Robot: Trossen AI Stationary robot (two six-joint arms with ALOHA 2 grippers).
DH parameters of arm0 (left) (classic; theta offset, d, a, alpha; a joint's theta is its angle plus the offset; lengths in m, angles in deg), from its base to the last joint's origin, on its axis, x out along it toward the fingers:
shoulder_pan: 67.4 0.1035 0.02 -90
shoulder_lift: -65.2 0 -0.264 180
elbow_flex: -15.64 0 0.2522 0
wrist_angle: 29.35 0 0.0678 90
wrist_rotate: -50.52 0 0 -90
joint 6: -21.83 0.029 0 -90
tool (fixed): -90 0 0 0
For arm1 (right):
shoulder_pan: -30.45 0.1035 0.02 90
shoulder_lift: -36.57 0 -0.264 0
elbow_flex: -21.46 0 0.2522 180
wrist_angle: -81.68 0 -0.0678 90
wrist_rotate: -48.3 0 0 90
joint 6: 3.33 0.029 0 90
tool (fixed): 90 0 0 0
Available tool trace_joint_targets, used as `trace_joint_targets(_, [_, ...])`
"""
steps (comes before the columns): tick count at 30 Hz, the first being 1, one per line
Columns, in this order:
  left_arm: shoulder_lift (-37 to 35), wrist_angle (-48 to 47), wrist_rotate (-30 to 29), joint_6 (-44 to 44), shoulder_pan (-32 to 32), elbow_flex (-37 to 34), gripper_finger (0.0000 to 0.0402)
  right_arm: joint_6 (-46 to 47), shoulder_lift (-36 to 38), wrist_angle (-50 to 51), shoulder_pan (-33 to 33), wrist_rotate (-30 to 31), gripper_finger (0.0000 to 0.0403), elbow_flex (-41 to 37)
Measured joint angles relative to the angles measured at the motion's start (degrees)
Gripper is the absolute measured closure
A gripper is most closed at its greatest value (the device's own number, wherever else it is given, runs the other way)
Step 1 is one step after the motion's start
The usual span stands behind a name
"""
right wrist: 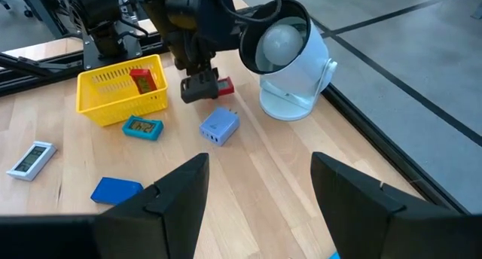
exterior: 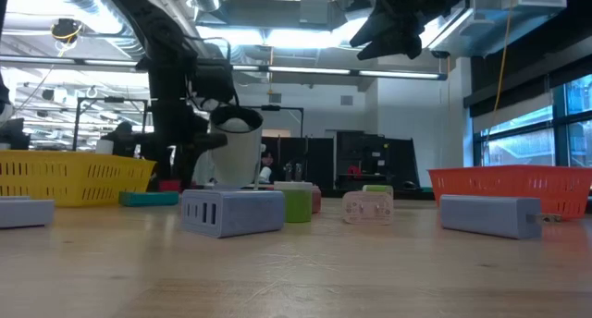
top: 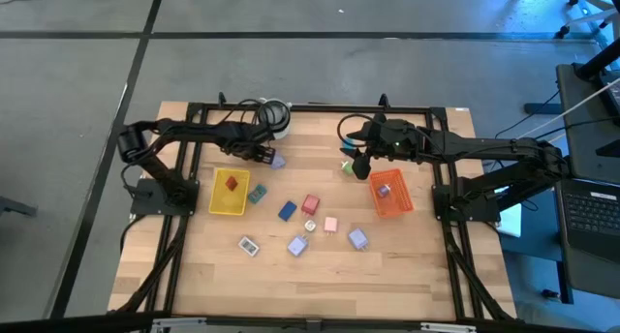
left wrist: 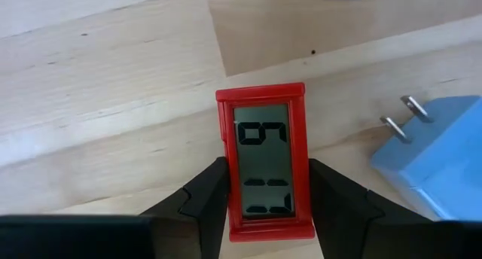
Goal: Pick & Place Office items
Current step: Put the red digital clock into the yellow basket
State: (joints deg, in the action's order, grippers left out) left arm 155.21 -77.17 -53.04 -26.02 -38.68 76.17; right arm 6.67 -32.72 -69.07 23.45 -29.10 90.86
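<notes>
Red digital clock (left wrist: 265, 161) flat on wood table (left wrist: 105, 86), left tool (left wrist: 267, 206) fingers flanking it, blue plug adapter (left wrist: 437, 157) beside

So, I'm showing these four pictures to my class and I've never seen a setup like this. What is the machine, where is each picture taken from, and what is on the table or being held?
It is a robot with two dark arms at a wooden table, each ending in a two-finger gripper. One picture looks down from above, one looks level across the tabletop, and one comes from a camera on each wrist.

Small office items lie scattered on the table, between a yellow tray and an orange tray. A white round device stands at the back.

The left gripper is at the table's back, its fingers on either side of a red digital clock, next to a blue plug adapter. The right gripper hovers open near the orange tray, holding nothing.
</notes>
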Motion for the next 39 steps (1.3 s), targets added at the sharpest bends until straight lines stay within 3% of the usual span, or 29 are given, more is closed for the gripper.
trace_joint_targets(12, [-6.67,-4.04,-0.24,-0.31,-0.62,0.02,0.0247,-0.01,0.00,0.01,0.00,0.00,0.0170,0.00])
trace_joint_targets(24, [-20.62,-12.15,2.64,-0.85,-1.47,0.02,0.0244,-0.02,0.00,0.02,0.00,-0.01,0.0170,0.00])
trace_joint_targets(34, [-36.56,-15.53,9.63,3.53,-9.84,0.11,0.0247,1.23,0.00,0.00,0.00,-0.05,0.0170,0.00])
trace_joint_targets(39, [-42.83,-21.55,8.84,3.50,-16.83,0.11,0.0245,2.79,0.00,0.02,0.10,-0.22,0.0170,0.00])
